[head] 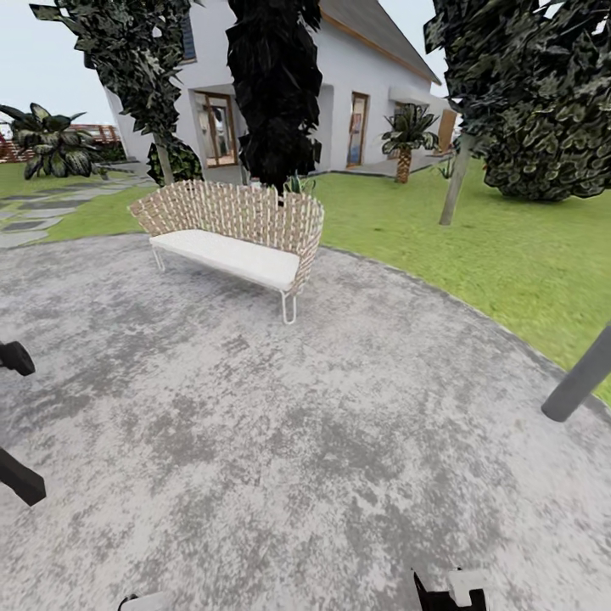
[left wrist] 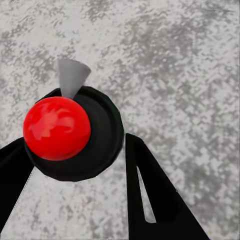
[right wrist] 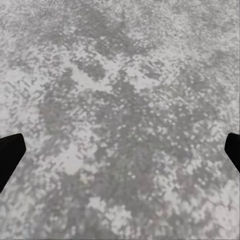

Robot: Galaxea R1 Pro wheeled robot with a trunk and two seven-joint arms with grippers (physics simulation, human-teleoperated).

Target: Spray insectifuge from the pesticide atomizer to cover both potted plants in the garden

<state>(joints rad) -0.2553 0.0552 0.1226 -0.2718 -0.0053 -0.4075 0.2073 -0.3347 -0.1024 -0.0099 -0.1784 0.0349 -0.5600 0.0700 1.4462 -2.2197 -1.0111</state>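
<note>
The pesticide atomizer is in view. A tuft of pointed green leaves (head: 295, 183) peeks over the bench's back; I cannot tell whether it is one of the potted plants. My left gripper (left wrist: 75, 142) hangs over the grey patio, its black fingers (left wrist: 150, 190) closed around the atomizer. Between them I see a red dome (left wrist: 56, 128) on a round black disc with a grey cone; the atomizer is gripped. My right gripper (right wrist: 122, 150) is open, only its fingertips (right wrist: 10, 150) showing above bare speckled paving.
A woven bench (head: 233, 233) with a white seat stands on the round grey patio (head: 280, 424). A grey post (head: 581, 382) rises at the right edge. Lawn (head: 475, 246), dark trees, a small palm (head: 406, 140), stepping stones (head: 34, 212) and a white house lie beyond.
</note>
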